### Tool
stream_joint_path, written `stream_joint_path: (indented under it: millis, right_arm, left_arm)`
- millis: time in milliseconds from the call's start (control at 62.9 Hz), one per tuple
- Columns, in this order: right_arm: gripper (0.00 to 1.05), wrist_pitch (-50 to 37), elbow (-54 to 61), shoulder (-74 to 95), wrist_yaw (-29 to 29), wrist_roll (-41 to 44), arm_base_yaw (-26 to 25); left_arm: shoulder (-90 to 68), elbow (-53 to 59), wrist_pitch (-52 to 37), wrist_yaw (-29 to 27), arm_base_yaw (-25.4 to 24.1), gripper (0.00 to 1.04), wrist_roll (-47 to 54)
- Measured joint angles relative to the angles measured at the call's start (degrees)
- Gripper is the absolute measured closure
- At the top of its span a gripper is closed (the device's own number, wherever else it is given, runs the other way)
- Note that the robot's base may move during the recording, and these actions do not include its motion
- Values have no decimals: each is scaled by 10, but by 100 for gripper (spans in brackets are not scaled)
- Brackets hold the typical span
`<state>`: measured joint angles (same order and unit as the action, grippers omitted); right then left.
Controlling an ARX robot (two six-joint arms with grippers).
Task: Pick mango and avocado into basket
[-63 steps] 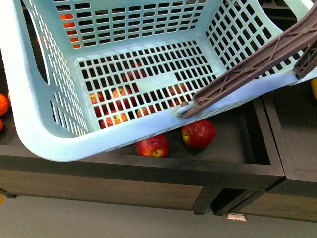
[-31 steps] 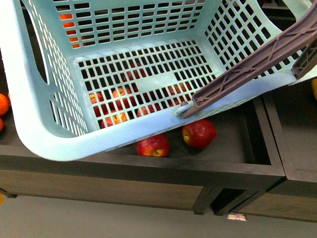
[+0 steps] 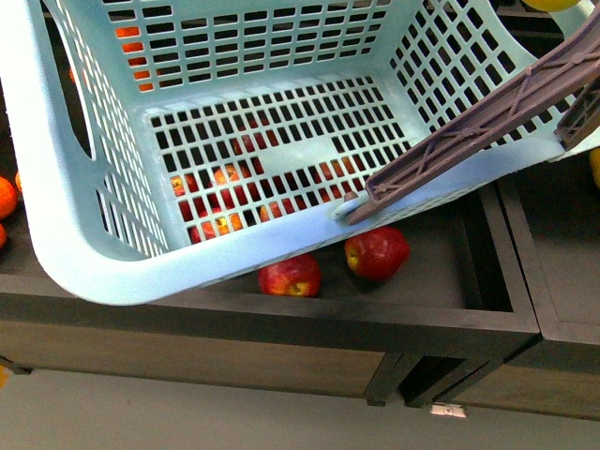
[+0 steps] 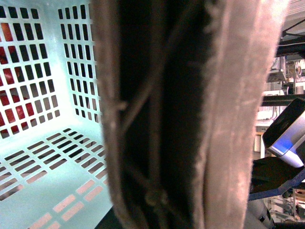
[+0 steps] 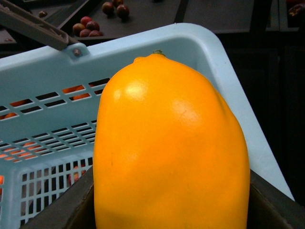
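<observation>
The pale aqua basket [image 3: 75,234] fills the front view, held up and tilted above the crates, and nothing lies inside it. Its brown handle [image 3: 469,131] crosses the right side. In the left wrist view the handle [image 4: 190,114] fills the picture very close; my left gripper is shut on it and its fingers are hidden. My right gripper [image 5: 171,210] is shut on the yellow-orange mango [image 5: 171,152], with dark fingers [image 5: 66,210] at both sides, above the basket, at its rim [image 5: 47,71]. A sliver of the mango [image 3: 553,4] shows at the front view's top right. No avocado is in view.
Red apples [image 3: 375,251] lie in a dark wooden crate [image 3: 422,319] under the basket, and more show through its floor. Oranges [image 3: 6,197] are at the left edge and a yellow fruit [image 3: 595,167] at the right edge. Small dark red fruits [image 5: 86,27] lie beyond the basket.
A yellow sliver of the mango has come into the top right corner of the front view. The basket has hardly moved.
</observation>
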<state>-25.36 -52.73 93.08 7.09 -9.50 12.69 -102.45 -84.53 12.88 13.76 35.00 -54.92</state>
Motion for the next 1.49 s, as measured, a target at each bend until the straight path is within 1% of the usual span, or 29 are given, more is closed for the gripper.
stream_joint_path:
  millis: [64,175,191,238,381,524,540,556,588,604,651,683,715,747,763,794,1017,1080,1160,1223,1271,1493]
  right_arm:
    - [28,1,1,0,-1,0,2]
    - [14,3,7,-3,-12,0,1]
    - [11,3,9,-4,-15,0,0]
    - [7,3,14,-7,-24,-2,-4]
    - [9,3,36,-22,-73,-7,-27]
    - [9,-2,48,-33,-97,-11,-49]
    - [10,-12,51,-33,-104,-10,-49]
    - [13,-48,62,-33,-119,1,-48]
    - [17,-87,75,-33,-131,16,-48]
    - [20,-125,90,-34,-138,29,-48]
    - [27,-188,123,-41,-140,49,-49]
    - [34,-231,156,-52,-139,62,-52]
    - [41,-257,186,-69,-137,70,-55]
    - [48,-269,212,-89,-134,76,-58]
    - [53,-275,226,-101,-132,79,-61]
    - [56,-279,239,-112,-130,80,-64]
    - [93,-290,338,-188,-115,89,-82]
    - [102,-290,356,-207,-111,90,-85]
    - [103,-289,381,-237,-105,92,-90]
    - [103,-284,399,-260,-75,92,-110]
    - [103,-276,417,-286,-75,92,-123]
    - [103,-239,459,-362,-72,92,-125]
  left_arm:
    - [0,0,0,0,0,90,0]
    - [0,0,0,0,0,90,0]
    - [0,0,0,0,0,90,0]
    - [0,0,0,0,0,90,0]
    - [0,1,3,0,0,90,-3]
    - [0,1,3,-4,-2,90,0]
    - [0,1,3,-4,-2,90,0]
    - [0,1,3,-5,-1,90,1]
    - [0,1,3,-4,-1,90,1]
    - [0,1,3,-3,-1,90,2]
    - [0,1,3,-1,-1,90,1]
    - [0,1,3,2,-1,90,0]
    - [0,1,3,4,-1,90,-1]
    - [0,1,3,4,-1,90,-1]
    - [0,1,3,2,-1,90,0]
    - [0,1,3,2,-1,90,0]
    - [0,1,3,1,-1,90,0]
    - [0,1,3,0,-1,90,0]
    - [0,1,3,-2,-1,90,0]
    - [0,1,3,-2,-1,90,1]
    - [0,1,3,-1,-1,90,0]
    - [0,1,3,1,0,90,0]
